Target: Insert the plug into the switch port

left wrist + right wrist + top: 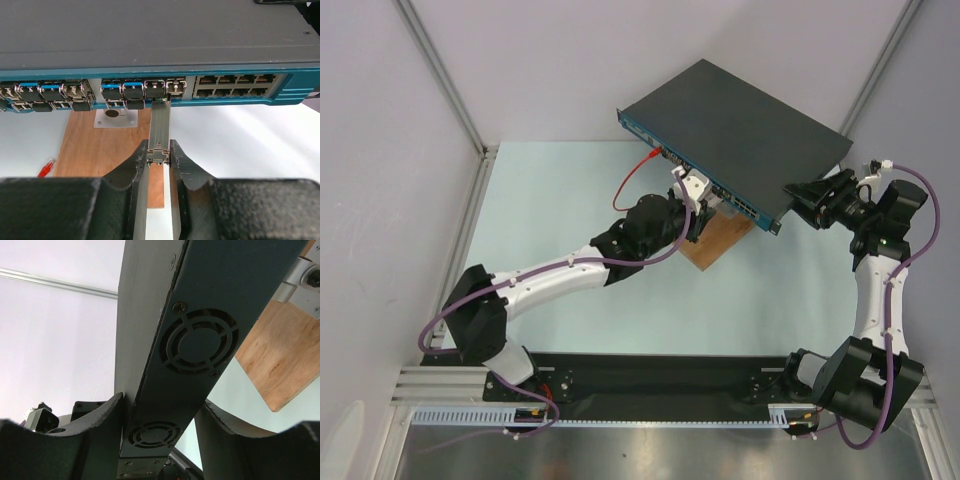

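The switch (740, 120) is a flat dark-grey box with a blue front face, raised above a wooden board. In the left wrist view its front (235, 87) shows rows of small sockets. My left gripper (159, 152) is shut on a slim metal plug (160, 125), whose tip sits at the mouth of a lower socket near the middle of the row. From above, the left gripper (692, 195) is close against the front face. My right gripper (805, 200) straddles the switch's right end. Its fingers (100, 425) clamp the side face with round fan vents (197, 342).
The brown wooden board (718, 240) lies under the switch's front; it also shows in the left wrist view (90, 150), with a small metal plate (116, 118) on it. A red cable (635, 172) runs to the front face, and a red connector (46, 168) lies on the table. Enclosure walls stand behind.
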Tool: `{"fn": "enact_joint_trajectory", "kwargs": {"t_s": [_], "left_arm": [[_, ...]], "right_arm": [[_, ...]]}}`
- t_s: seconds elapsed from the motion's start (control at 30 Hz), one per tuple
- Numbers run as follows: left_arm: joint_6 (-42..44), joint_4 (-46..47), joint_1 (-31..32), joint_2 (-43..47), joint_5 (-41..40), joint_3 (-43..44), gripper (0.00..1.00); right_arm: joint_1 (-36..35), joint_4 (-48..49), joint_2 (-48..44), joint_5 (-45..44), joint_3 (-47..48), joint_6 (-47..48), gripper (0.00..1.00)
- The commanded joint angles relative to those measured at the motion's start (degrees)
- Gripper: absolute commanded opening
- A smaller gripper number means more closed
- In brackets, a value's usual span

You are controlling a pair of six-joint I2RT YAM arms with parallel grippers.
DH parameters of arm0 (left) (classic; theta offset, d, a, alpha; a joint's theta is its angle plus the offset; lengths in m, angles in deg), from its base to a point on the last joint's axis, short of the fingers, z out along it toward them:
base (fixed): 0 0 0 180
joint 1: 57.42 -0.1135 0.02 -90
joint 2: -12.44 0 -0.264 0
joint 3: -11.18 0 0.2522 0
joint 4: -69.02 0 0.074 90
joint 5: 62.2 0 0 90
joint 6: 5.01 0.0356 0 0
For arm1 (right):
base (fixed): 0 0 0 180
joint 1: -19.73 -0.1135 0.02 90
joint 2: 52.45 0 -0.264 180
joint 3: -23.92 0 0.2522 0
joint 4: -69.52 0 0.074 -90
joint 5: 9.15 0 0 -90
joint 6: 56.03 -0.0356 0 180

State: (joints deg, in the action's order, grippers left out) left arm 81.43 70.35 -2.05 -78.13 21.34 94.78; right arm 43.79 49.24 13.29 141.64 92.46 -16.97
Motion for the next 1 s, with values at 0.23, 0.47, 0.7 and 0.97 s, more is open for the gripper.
{"fn": "enact_joint_trajectory", "kwargs": {"t_s": [0.23,0.47,0.7,0.97], "left_arm": [[2.5,1.2,0.3,0.9,-2.6,1.5,0.0],[3.4,0.6,0.2,1.1,-3.8,1.4,0.01],[4.8,0.1,0.2,0.7,-4.5,1.2,0.0],[5.3,-0.5,0.0,-0.4,-5.1,1.7,0.0]], "right_arm": [[-2.0,1.0,-0.9,0.5,1.3,7.8,0.0],[-2.1,0.8,-0.9,0.6,1.7,7.7,0.0],[-2.1,0.5,-0.8,0.5,1.8,8.3,0.0],[-2.2,0.2,-0.6,0.7,2.3,8.6,0.0]]}}
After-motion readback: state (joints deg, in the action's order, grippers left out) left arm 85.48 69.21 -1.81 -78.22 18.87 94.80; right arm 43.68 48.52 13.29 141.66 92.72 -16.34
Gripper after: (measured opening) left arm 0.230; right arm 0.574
